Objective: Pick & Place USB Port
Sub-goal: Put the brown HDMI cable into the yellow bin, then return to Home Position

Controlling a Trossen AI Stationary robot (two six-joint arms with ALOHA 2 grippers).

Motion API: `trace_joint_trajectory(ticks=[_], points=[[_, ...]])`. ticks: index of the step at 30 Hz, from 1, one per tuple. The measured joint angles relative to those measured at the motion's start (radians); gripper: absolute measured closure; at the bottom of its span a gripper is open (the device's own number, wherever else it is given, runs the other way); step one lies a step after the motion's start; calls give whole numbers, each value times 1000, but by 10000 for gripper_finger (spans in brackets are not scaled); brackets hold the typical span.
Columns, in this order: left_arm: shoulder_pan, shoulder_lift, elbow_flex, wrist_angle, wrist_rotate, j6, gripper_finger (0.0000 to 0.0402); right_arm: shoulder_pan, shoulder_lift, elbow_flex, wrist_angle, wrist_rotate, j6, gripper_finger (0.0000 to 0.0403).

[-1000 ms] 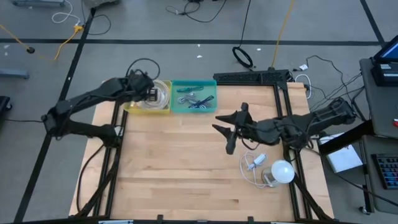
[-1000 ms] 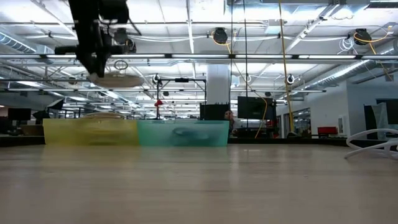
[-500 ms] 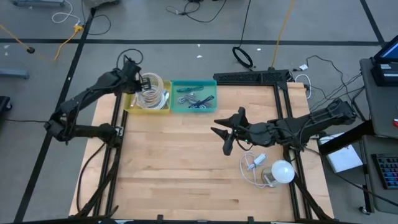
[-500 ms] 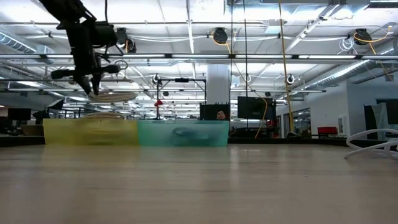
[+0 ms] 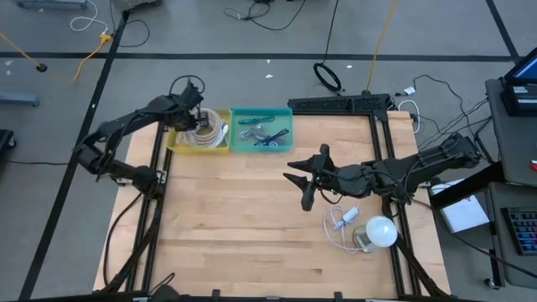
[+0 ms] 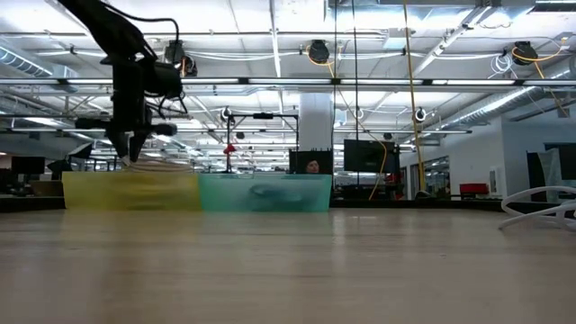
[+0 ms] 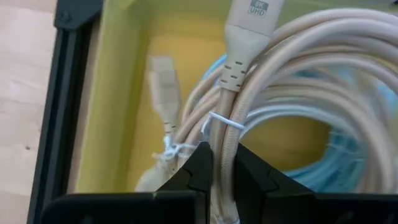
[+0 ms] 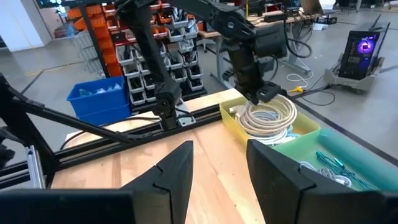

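Down since a second ago: left gripper (image 7: 222, 167) has lowered cable coil (image 5: 206, 128) into yellow bin (image 5: 177, 143), jaws pinching cable lengthwise. You release straight here. Right gripper (image 5: 304, 179) waits mid-bench, jaws spread.

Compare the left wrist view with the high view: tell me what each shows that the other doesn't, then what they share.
Only the left wrist view shows the beige cable's connector marked 8K UHD and the white tie around the coil, with the left hand shut on the cable.

Only the high view shows the green bin of small cables, the right hand open over the table, and the white bulb with its cord.

Both show the coiled cable in the yellow bin.
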Motion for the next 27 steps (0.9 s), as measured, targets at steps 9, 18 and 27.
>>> trace_joint_trajectory(ticks=[9,18,27], points=[[4,122,3,-18,9,12,352,2,0,0,5,-4,7,261],[-2,92,0,-41,14,55,275,2,0,0,15,-25,11,261],[-1,-48,0,1,-10,85,269,2,0,0,23,-25,8,261]])
